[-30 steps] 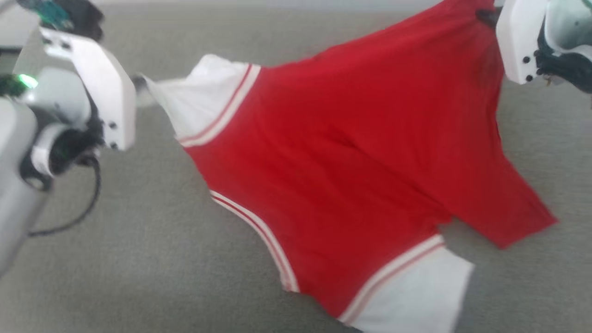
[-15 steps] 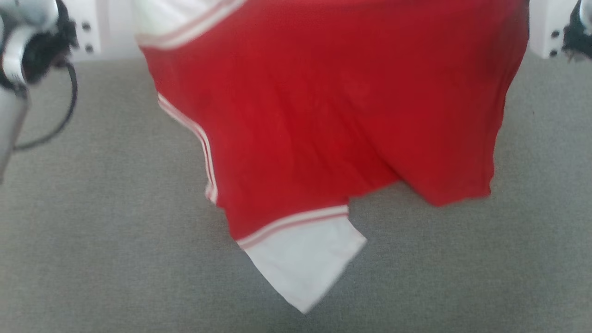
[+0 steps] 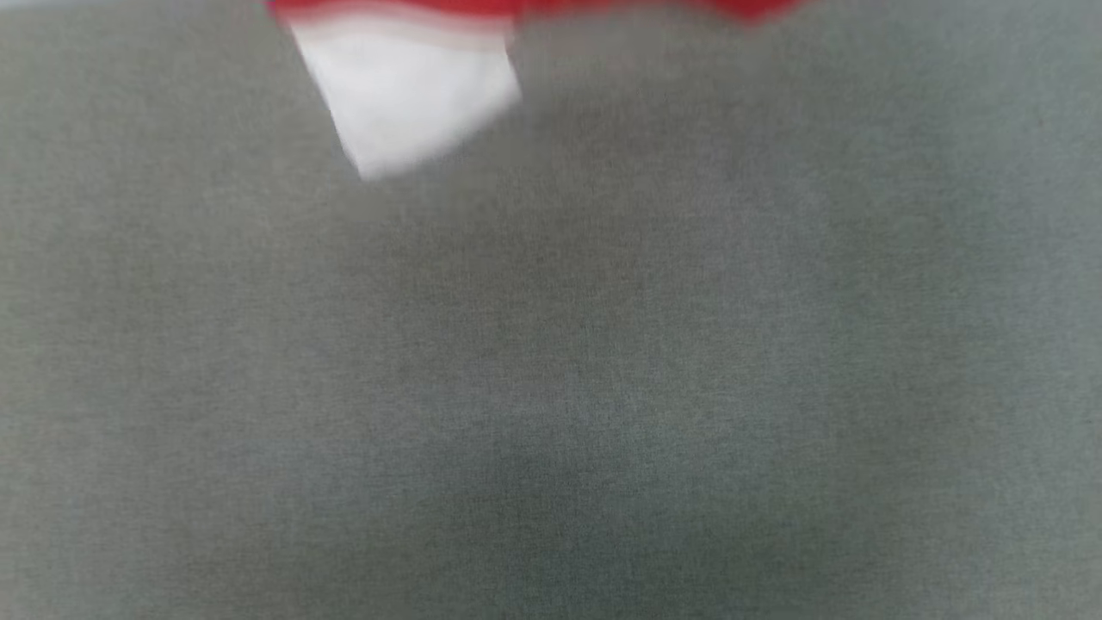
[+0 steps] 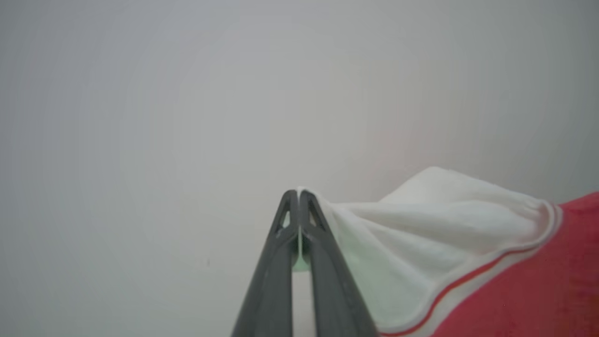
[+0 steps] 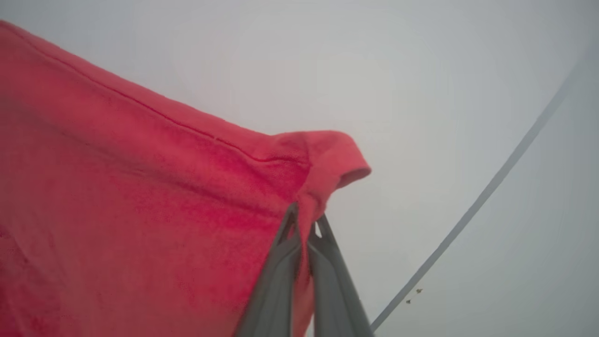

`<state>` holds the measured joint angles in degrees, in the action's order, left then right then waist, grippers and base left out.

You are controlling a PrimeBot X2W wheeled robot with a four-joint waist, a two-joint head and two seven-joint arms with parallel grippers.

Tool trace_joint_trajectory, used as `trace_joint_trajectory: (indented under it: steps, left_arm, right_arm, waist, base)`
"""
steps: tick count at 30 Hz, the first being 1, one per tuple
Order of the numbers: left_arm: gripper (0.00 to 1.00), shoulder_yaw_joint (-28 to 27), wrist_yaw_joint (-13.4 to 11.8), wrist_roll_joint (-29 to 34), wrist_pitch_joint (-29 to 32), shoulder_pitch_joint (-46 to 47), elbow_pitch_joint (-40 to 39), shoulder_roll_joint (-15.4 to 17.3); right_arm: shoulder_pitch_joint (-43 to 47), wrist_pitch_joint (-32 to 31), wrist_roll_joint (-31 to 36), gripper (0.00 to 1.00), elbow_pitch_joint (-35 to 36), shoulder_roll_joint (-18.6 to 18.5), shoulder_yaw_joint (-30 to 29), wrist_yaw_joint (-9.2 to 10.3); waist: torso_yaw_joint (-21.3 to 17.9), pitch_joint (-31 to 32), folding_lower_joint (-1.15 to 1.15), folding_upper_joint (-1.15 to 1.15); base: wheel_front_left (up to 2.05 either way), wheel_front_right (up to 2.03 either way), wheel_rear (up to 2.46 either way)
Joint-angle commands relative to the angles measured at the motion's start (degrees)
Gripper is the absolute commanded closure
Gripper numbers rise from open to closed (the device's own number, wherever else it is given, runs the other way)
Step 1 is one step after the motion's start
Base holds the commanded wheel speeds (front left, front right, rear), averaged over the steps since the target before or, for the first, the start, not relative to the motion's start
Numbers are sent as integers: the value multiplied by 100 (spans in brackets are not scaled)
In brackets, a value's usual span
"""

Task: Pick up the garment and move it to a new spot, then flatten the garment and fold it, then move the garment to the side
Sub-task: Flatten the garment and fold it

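The garment is a red shirt with white sleeves; in the head view just its lower white sleeve and a red strip hang at the top edge, above the grey surface. In the left wrist view my left gripper is shut on the edge of a white sleeve of the garment. In the right wrist view my right gripper is shut on a red hem corner of the garment, which spreads to the left and hangs in the air.
A grey fabric-like surface lies under the hanging shirt. Behind both grippers stands a pale plain wall. A thin dark line runs diagonally at the right of the right wrist view.
The shirt has gone up the head picture from mid-frame to the top edge, and both arms have left it. The whole picture shifted, so the camera may have moved too.
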<state>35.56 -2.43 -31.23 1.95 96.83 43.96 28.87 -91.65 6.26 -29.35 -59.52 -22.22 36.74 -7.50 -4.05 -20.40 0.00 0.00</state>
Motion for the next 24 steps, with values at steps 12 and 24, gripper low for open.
trace_joint_trajectory:
  steps: [12,24]
  left_arm:
    - [100,339,823,-14,-808,104,1290,-506]
    - [100,1125,987,-1824,1959,-2103,376,-202]
  right_arm:
    - [241,476,759,100,-1001,685,69,2]
    - [2147,-877,-970,100,691,-120,1372,1]
  waist:
    - [299,-343,0,0]
    - [702,266,0,0]
  base:
    - [0,0,0]
    - [0,0,0]
